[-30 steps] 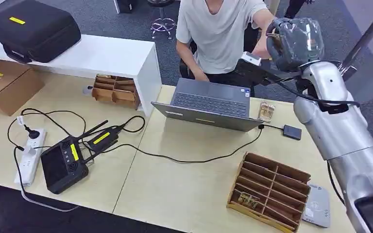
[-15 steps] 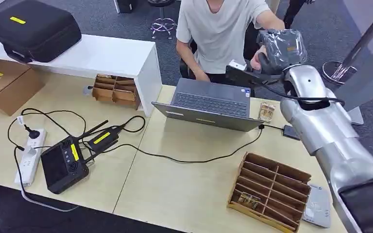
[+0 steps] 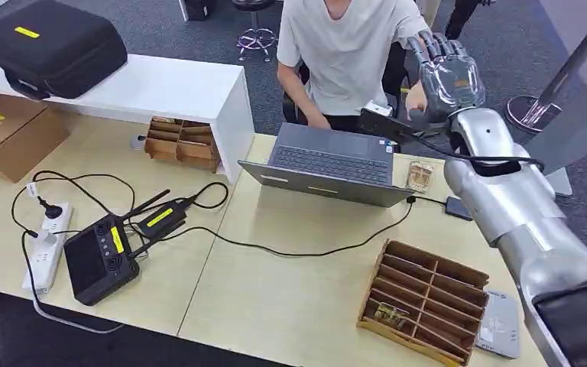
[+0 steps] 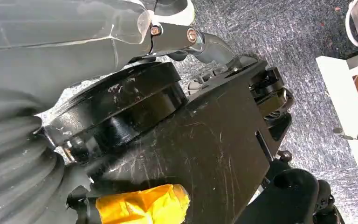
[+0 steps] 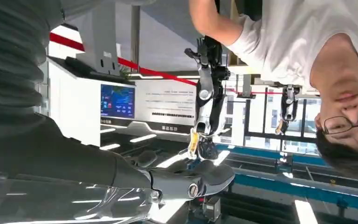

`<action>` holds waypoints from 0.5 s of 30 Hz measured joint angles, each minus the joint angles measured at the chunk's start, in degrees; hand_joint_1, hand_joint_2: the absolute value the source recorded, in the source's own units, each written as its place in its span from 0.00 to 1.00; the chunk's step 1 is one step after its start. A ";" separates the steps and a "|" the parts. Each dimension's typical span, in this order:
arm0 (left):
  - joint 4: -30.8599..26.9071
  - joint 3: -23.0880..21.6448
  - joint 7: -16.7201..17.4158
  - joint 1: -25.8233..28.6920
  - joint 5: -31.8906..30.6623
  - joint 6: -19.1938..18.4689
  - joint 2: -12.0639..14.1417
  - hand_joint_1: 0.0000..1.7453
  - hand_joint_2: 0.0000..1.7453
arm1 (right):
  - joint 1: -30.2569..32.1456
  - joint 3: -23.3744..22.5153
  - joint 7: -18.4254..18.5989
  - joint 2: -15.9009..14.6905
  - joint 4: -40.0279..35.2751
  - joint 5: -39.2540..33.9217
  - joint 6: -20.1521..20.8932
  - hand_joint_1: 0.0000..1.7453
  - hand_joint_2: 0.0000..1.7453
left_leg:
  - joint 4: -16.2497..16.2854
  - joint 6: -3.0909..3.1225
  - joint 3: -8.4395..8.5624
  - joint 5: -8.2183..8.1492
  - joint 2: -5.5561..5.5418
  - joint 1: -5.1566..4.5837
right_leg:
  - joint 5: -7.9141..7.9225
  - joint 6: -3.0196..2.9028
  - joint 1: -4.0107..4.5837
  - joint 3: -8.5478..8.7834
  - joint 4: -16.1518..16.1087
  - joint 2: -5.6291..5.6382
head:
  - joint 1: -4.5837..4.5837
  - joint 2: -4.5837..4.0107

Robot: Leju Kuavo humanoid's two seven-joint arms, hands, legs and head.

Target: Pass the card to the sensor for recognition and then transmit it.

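Right hand: you had it (image 3: pixel 445 75) raised past the far edge of the laptop (image 3: pixel 329 157), fingers spread wide with nothing between them, close by a person's hand (image 3: pixel 415 99).
Left hand: the wrist view gave you its grey cover (image 4: pixel 51 42) and a thumb. I could not tell how the fingers lay.
Card: I could not find it for you. It was not in the open right hand, and whether the person held it was hidden. Small pieces sat in one slot of the tray (image 3: pixel 428 294), too small to name.
Sensor: likely the grey pad (image 3: pixel 498 325) at the table's near right corner, just beside the tray — a guess from its look.
Handling: expect a card to be light, thin and stiff, and slick on its faces.
Grip: pinch it by one short edge between the thumb and a finger, leaving most of the face bare for the sensor.
Risk: a light pinch could let it slide or twist out — a flat card is also awkward to lift off the table.
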 joint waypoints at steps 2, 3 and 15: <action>0.00 0.00 0.00 0.00 0.00 0.00 0.00 0.00 1.00 | 0.00 0.00 0.00 0.00 0.17 0.00 0.00 0.00 1.00 | 0.00 0.00 0.00 0.00 0.00 0.00 | 0.00 0.00 0.00 0.00 0.00 0.00 | 0.00 0.00; 0.00 0.00 0.00 0.00 0.02 0.00 0.00 0.00 1.00 | 0.00 0.00 -0.02 0.00 0.24 0.00 0.00 0.00 1.00 | 0.00 0.00 0.00 0.00 0.00 0.00 | 0.00 0.00 0.00 0.00 0.00 0.00 | 0.00 0.00; 0.00 0.00 0.15 0.00 0.44 0.02 0.02 0.00 1.00 | 0.09 -0.07 -0.20 -1.73 1.14 -0.11 -0.33 0.00 1.00 | 0.01 0.00 0.00 0.00 0.00 -0.01 | 0.00 0.00 0.00 -0.02 -0.01 -0.01 | 0.00 0.00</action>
